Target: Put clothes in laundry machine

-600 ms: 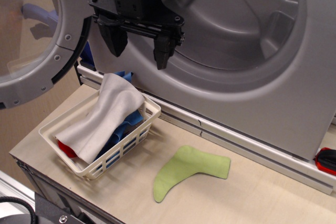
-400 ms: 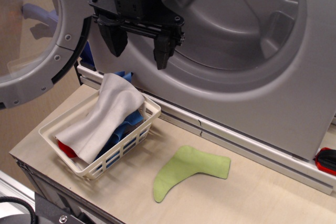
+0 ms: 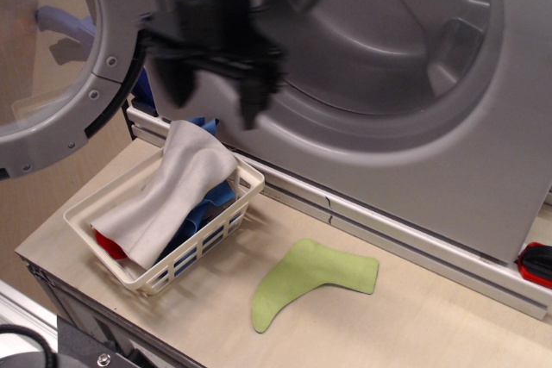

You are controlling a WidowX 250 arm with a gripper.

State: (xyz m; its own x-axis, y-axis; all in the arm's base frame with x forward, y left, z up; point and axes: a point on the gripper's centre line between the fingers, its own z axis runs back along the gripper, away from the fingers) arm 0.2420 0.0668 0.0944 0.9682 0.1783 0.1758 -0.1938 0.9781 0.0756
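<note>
The clothes lie in a white slatted basket [image 3: 233,213]: a large pale grey-white cloth [image 3: 172,191] on top, a blue one [image 3: 207,204] under it, a small red one [image 3: 108,245] at the near left. My gripper [image 3: 214,96] hangs above the basket's far end, in front of the laundry machine [image 3: 388,84]. It is motion-blurred, its two dark fingers [image 3: 251,101] spread apart with nothing between them. The drum mouth is open and its round door [image 3: 52,58] is swung out to the left.
A light green sock-shaped cloth [image 3: 312,277] lies on the wooden tabletop [image 3: 414,325] right of the basket. A red and black object [image 3: 536,263] sits at the far right edge. The table's front edge runs along the bottom left.
My gripper has started moving and is now blurred, shifted slightly left and down toward the basket. The clothes and the green cloth have not moved.
</note>
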